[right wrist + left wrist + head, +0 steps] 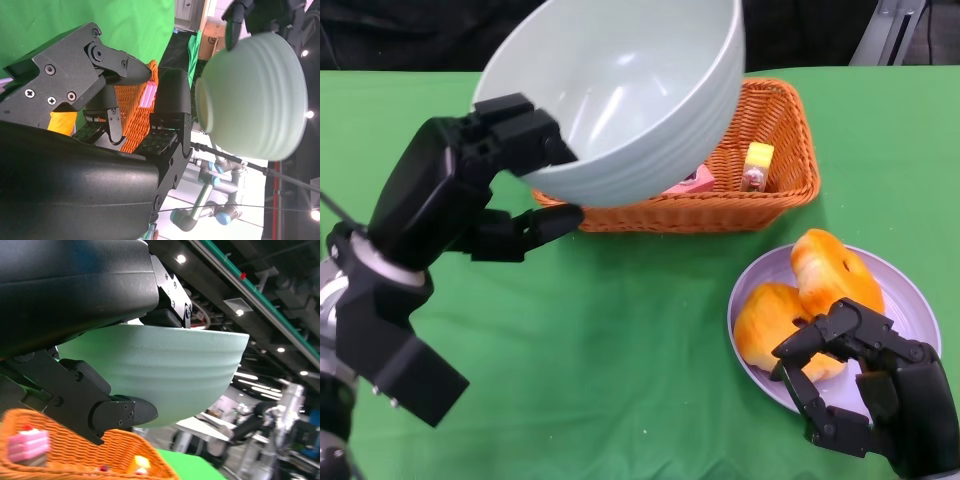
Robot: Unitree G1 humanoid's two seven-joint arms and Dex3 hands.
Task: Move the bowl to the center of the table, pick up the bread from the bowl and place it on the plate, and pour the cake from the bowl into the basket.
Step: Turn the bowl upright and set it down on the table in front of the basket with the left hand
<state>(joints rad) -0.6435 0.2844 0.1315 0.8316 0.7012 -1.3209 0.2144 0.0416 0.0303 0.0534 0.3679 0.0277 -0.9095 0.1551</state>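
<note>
One bowl [620,90], pale green, up in the air. One basket [785,130], orange wicker. One plate [910,300], lilac.

Two pieces of bread, both on the plate: a far bread piece [835,270] nearer the basket and a near bread piece [765,325] just beside it.

Two small cakes plain to see in the basket: one pink cake [695,181] and one yellow-topped cake [758,155]. Just below the yellow-topped one, a further small bit, too little of it shown to count as a third.

Two black hands: one left hand [470,190] gripping the bowl, one right hand [870,385] at the plate's near edge, holding nothing.

One table [620,350], green on top.
</note>
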